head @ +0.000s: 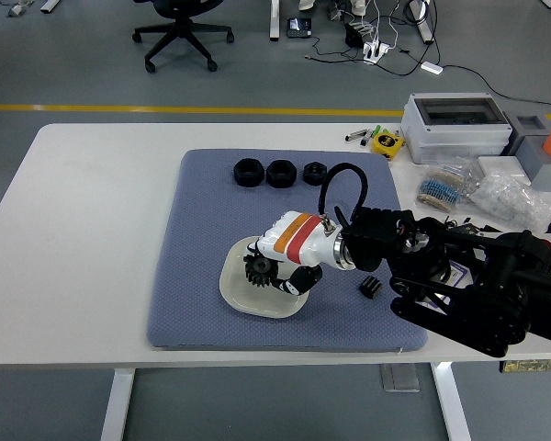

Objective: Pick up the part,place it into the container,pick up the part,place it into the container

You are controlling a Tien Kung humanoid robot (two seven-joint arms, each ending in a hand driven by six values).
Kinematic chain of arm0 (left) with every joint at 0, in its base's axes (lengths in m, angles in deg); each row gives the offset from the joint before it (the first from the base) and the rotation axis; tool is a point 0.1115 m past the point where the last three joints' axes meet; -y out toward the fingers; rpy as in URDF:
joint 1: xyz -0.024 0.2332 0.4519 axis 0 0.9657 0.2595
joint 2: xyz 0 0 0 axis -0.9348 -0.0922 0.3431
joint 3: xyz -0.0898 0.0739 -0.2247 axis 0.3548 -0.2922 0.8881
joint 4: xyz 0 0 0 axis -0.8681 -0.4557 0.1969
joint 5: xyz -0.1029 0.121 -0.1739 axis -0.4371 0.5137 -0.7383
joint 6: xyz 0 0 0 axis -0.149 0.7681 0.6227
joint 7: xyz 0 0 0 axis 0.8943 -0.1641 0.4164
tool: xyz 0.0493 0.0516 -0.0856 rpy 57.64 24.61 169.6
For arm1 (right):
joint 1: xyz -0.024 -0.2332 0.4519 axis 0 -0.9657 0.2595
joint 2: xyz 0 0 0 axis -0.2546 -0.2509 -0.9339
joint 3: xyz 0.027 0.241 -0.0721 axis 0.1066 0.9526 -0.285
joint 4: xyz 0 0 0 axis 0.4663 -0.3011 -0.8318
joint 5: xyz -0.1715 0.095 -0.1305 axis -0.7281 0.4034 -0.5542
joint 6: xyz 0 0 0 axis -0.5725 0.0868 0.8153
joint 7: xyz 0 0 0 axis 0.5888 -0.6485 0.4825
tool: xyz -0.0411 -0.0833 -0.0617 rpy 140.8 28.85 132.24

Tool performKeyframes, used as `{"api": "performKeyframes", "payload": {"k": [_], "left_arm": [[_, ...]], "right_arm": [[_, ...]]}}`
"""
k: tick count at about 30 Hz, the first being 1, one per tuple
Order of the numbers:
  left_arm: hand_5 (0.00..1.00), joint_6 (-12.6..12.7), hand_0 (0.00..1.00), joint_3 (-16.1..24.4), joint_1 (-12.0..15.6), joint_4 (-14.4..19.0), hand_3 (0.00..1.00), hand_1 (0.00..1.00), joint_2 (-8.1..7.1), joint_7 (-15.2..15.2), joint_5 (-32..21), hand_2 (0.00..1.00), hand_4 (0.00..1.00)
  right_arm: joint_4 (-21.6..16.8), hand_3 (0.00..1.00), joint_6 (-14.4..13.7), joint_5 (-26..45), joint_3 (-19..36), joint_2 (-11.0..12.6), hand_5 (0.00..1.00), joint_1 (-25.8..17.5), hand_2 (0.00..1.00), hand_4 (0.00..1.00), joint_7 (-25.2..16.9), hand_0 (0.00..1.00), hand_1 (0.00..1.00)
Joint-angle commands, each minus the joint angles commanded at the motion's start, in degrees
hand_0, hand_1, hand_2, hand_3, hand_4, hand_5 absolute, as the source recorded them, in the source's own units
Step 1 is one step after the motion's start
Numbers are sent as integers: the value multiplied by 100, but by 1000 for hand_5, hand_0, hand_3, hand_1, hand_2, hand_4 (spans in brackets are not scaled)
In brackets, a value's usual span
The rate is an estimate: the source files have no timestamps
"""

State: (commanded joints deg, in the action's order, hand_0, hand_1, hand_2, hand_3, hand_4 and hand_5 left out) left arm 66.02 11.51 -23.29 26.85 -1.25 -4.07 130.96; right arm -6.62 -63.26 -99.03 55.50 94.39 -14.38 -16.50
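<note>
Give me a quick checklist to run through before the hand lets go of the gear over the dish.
1. Gear held in the right hand: ok, fingers closed around it.
2. Gear over the dish: ok, it sits inside the dish's outline in the head view.
3. Gear low enough to release: cannot tell, one view does not show the height above the dish.
4. Dish free of other parts: ok for the part that shows; the hand hides the rest.
5. Next part within view: ok, a small black part lies on the mat, right of the dish.
6. Left arm clear: ok, it is out of view.
</note>
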Motion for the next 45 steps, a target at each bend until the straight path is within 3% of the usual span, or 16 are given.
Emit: {"api": "performKeyframes", "payload": {"k": [3, 4, 9, 10, 15, 16, 21, 22, 30, 38, 45], "left_arm": [[688, 3, 565, 26, -2, -1, 699, 584, -2, -14, 50, 597, 703], [692, 1, 552, 46, -3, -1, 694, 581, -1, -21, 82, 595, 711], [692, -13, 552, 122, 3, -5, 694, 581, 5, -50, 190, 595, 711], [695, -15, 549, 128, 5, -5, 692, 580, 6, -53, 199, 593, 714], [695, -24, 549, 172, 14, -7, 692, 580, 11, -71, 258, 593, 714], [693, -25, 548, 173, 15, -8, 693, 580, 12, -72, 260, 592, 713], [693, -27, 548, 166, 12, -9, 693, 580, 10, -68, 256, 592, 713], [687, -27, 543, 168, 11, -10, 690, 573, 10, -69, 261, 587, 713], [666, -23, 538, 199, 16, -15, 679, 571, 10, -72, 298, 586, 692], [665, -16, 536, 184, 42, -19, 679, 571, -9, -80, 291, 585, 689], [662, -21, 534, 193, 57, -24, 677, 570, -20, -79, 293, 584, 687]], "right_arm": [[100, 875, 27, -55, 21, -22, 61, -13, 349, 20, -12, 224, 222], [126, 983, 26, -68, 28, -25, 33, -16, 495, 259, -12, 348, 355], [221, 983, -21, -39, 74, -1, 33, -54, 495, 259, -7, 348, 355], [228, 998, -26, -32, 77, 5, 181, -59, 827, 624, -11, 754, 705], [235, 998, -59, 53, 93, 31, 181, -84, 827, 624, -9, 754, 705], [236, 998, -77, 83, 84, 40, 177, -85, 895, 624, -16, 900, 799], [239, 998, -152, 199, 28, 59, 177, -101, 895, 624, -31, 900, 799], [237, 998, -176, 227, 17, 59, 163, -109, 983, 631, -28, 998, 931], [82, 998, -249, 205, 188, 181, 159, -177, 998, 636, 13, 998, 957], [-234, 998, -188, 162, 599, 658, 156, -355, 979, 636, 1, 998, 951], [-465, 998, -82, 139, 593, 1190, 156, -513, 964, 639, 35, 998, 946]]}}
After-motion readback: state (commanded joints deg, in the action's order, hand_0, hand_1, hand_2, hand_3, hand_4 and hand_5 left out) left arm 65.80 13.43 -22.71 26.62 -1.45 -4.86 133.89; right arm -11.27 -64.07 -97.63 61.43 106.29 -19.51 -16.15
